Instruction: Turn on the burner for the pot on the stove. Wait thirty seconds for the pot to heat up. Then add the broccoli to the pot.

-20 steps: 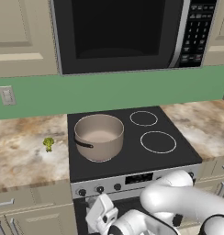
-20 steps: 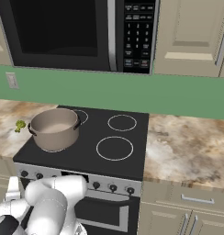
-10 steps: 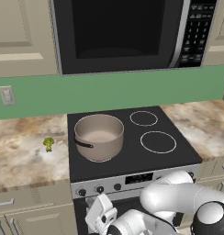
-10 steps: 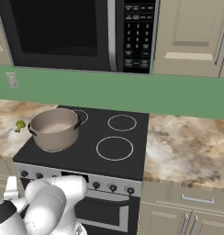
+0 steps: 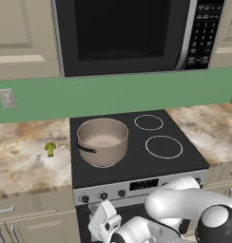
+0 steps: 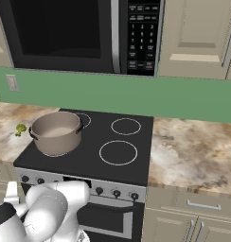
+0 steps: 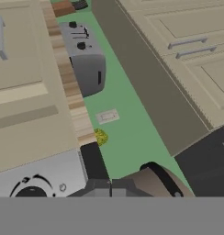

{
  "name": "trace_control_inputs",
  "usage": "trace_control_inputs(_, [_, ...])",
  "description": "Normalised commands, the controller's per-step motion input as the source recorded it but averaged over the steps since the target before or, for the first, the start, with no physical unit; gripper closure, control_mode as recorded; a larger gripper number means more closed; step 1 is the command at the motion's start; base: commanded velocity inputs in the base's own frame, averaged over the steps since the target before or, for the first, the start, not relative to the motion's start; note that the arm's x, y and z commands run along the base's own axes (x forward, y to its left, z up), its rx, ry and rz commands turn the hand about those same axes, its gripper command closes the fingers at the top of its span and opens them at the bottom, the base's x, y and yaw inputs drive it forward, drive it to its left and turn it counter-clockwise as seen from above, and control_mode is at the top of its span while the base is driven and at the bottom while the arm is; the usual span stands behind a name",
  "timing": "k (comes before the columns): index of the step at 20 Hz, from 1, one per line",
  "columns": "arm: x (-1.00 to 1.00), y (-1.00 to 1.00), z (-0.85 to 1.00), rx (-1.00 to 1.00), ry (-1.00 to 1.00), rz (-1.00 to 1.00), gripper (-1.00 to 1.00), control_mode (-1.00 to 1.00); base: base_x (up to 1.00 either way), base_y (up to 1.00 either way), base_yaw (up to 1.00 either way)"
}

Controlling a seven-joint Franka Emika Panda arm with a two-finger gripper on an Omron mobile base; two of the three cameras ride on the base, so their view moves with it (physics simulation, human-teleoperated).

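The gripper point(image 5: 102, 223) hangs low in front of the stove point(image 5: 137, 163), just under the silver panel at its left end. I judge it is placed there because the knob for the pot's burner is the first thing to reach. Its fingers are turned away from the base cameras, so I cannot tell if they are apart or together; nothing seems to be held.

The pot point(image 5: 102, 140) stands on the front left ring, so the heat will come under it. The broccoli point(image 5: 50, 149) lies on the marble counter point(image 5: 23, 161) left of the stove, near the pot but not touching it, waiting for its turn.

I count one pot, one broccoli floret, three free white rings on the glass, and six small knobs: three at each end of the panel. In the hand view one toaster point(image 7: 85, 59) stands further along the counter.
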Motion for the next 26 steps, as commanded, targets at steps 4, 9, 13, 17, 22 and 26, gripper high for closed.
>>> trace_control_inputs(4, [0.00, 0.00, 0.00, 0.00, 0.00, 0.00, 1.00, -1.00, 0.00, 0.00, 0.00])
trace_control_inputs(9, [0.00, 0.00, 0.00, 0.00, 0.00, 0.00, 1.00, -1.00, 0.00, 0.00, 0.00])
trace_control_inputs(13, [0.00, 0.00, 0.00, 0.00, 0.00, 0.00, 1.00, -1.00, 0.00, 0.00, 0.00])
trace_control_inputs(17, [0.00, 0.00, 0.00, 0.00, 0.00, 0.00, 1.00, -1.00, 0.00, 0.00, 0.00])
trace_control_inputs(22, [0.00, 0.00, 0.00, 0.00, 0.00, 0.00, 1.00, -1.00, 0.00, 0.00, 0.00])
trace_control_inputs(26, [0.00, 0.00, 0.00, 0.00, 0.00, 0.00, 1.00, -1.00, 0.00, 0.00, 0.00])
